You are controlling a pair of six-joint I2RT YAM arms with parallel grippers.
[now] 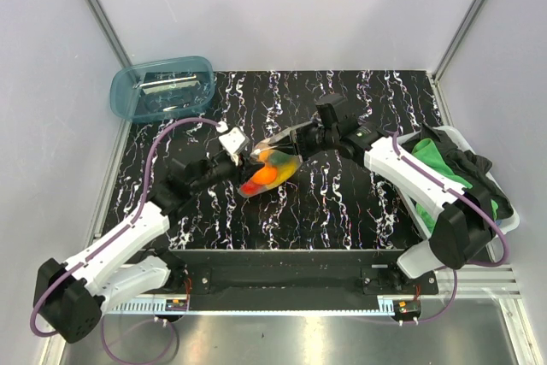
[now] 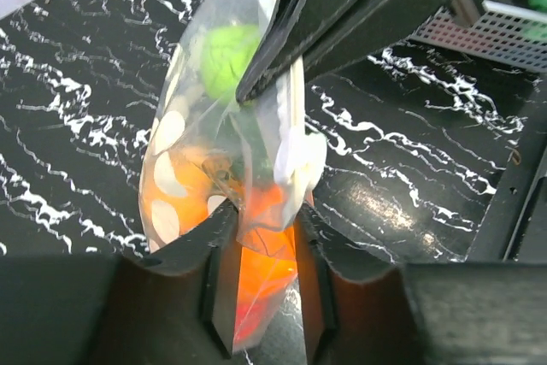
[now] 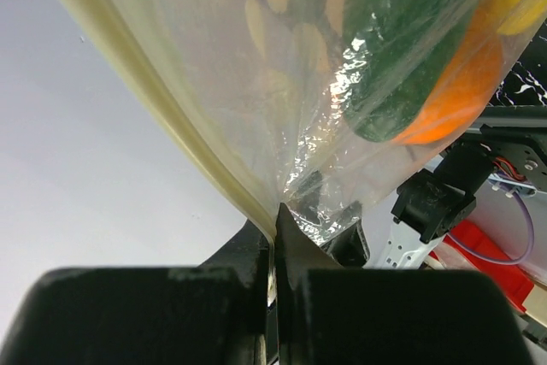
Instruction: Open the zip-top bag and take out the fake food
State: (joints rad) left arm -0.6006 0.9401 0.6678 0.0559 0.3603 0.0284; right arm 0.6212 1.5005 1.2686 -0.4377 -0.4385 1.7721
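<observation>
The zip-top bag (image 1: 272, 168) is a clear pouch with pale dots, held above the black marbled table by my right gripper. Inside is the fake food (image 1: 263, 177): orange, yellow, red and green pieces. My left gripper (image 1: 244, 162) is closing on the bag's left end. In the left wrist view its jaws (image 2: 263, 220) stand round the plastic and an orange piece (image 2: 265, 275), below a lime green ball (image 2: 226, 53). My right gripper (image 1: 301, 137) is shut on the bag's zip strip. In the right wrist view (image 3: 275, 220) the strip runs into the closed jaws, with a dark green piece (image 3: 402, 49) above.
A blue translucent tub (image 1: 162, 87) stands at the table's back left corner. A white basket (image 1: 511, 221) holding a green cloth (image 1: 436, 164) and dark cloth sits at the right edge, under the right arm. Grey walls enclose the table.
</observation>
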